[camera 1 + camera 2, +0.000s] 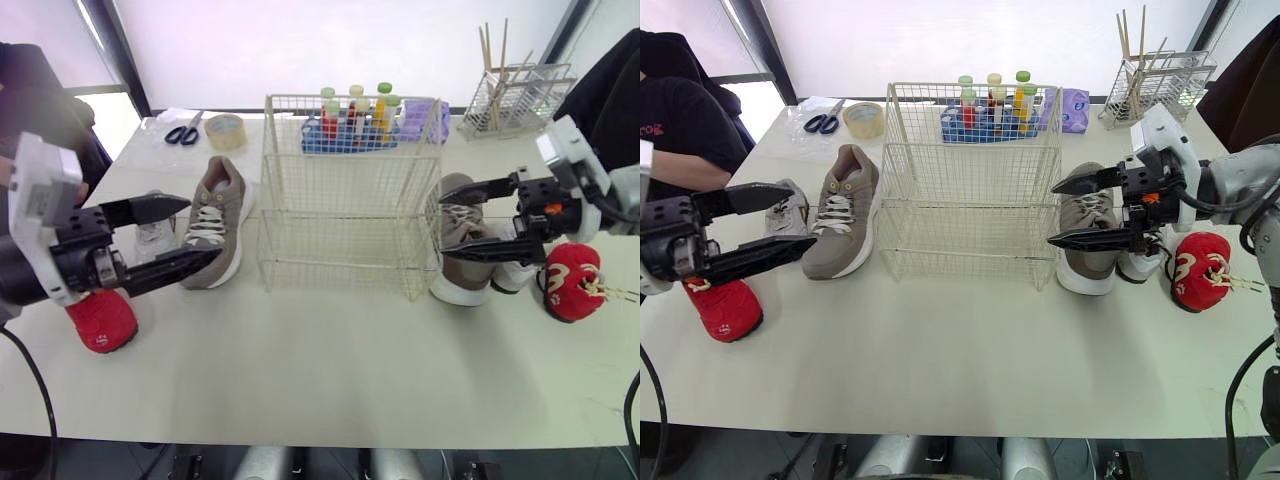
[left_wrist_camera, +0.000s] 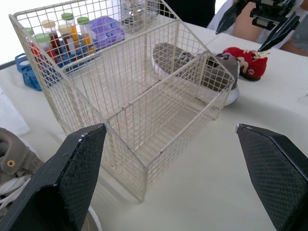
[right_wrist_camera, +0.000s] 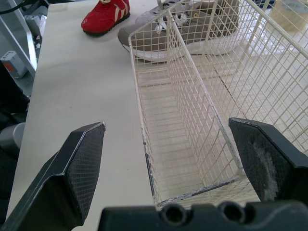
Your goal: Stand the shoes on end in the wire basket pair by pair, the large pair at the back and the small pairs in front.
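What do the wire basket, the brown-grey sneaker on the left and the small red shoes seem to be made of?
Wire basket: thin metal wire with a cream coating, judging by its fine rigid grid.
Brown-grey sneaker: matte upper, perhaps suede or textile; white rubbery-looking sole, woven laces.
Small red shoes: likely soft matte fabric; hard to confirm.

A pale table [image 1: 320, 380] carries a wire basket [image 1: 350, 200] at its centre. Left of it lie a taupe sneaker [image 1: 218, 222] and a red shoe [image 1: 100, 320]; right of it, a second taupe sneaker [image 1: 458, 240] and a second red shoe [image 1: 570, 282]. Scissors [image 1: 183, 131], a tape roll [image 1: 225, 130] and a tube rack [image 1: 350, 128] sit behind.
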Tool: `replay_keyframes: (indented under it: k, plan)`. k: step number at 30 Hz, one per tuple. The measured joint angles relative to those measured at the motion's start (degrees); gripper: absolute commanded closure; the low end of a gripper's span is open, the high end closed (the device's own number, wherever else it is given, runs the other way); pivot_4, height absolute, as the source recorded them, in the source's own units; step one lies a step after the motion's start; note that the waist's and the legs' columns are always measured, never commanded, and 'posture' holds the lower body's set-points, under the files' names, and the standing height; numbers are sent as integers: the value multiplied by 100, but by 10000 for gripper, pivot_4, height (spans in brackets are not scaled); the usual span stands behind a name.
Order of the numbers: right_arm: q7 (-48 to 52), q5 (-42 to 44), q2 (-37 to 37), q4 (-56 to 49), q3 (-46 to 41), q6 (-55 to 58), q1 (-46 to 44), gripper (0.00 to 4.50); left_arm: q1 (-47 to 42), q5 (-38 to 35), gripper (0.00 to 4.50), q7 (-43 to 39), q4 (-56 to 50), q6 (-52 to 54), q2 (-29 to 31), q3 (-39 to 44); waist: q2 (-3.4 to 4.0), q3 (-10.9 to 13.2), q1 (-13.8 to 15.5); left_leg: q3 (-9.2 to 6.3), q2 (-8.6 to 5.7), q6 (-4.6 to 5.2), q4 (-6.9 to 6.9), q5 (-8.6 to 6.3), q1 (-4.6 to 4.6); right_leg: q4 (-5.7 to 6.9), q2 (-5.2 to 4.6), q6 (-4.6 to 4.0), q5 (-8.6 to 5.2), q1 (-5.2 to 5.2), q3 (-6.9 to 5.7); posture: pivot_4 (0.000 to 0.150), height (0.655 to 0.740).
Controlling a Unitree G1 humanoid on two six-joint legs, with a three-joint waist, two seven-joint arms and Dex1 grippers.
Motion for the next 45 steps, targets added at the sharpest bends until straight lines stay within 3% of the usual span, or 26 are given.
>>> replay_keyframes:
  k: [28, 34, 40, 43, 45]
  plan:
    - [-370, -85, -50, -204, -507, 274, 300, 0, 94, 878, 350, -560, 142, -878, -375, -641, 0, 0, 3, 0, 0, 0, -1, 0, 0, -1, 0, -7, -4, 1, 0, 1500, 7400]
    - [-1044, -358, -130, -398, -562, 502, 626, 0, -382, 914, 350, -769, 352, -1003, -382, -1003, 0, -1, 19, 0, 0, 0, 2, 0, 0, -1, 0, -7, -4, 2, 0, 1500, 7400]
    - [-2253, -423, -300, -1289, -1090, 1903, 1391, 0, -1128, 1321, 350, -1197, 805, -1267, -734, -2077, 0, -1, 14, -1, -1, 1, 0, 1, -2, 1, -1, 6, 4, 0, 0, 1500, 7400]
    - [-3153, -364, -76, -1916, -1661, 3085, 1430, 0, -1503, 1579, 350, -1398, 1039, -1430, -1030, -2559, -1, -2, 3, -1, -1, 2, 1, 2, -1, 4, 0, 7, 4, -2, 1, 1500, 7400]
    - [-3852, -438, 448, -2474, -2005, 3917, 1395, 0, -1679, 1752, 350, -1518, 1200, -1534, -1244, -2817, -11, -7, 2, -3, 1, 5, 1, 4, -1, 4, 2, 9, 5, -2, 0, 1500, 7400]
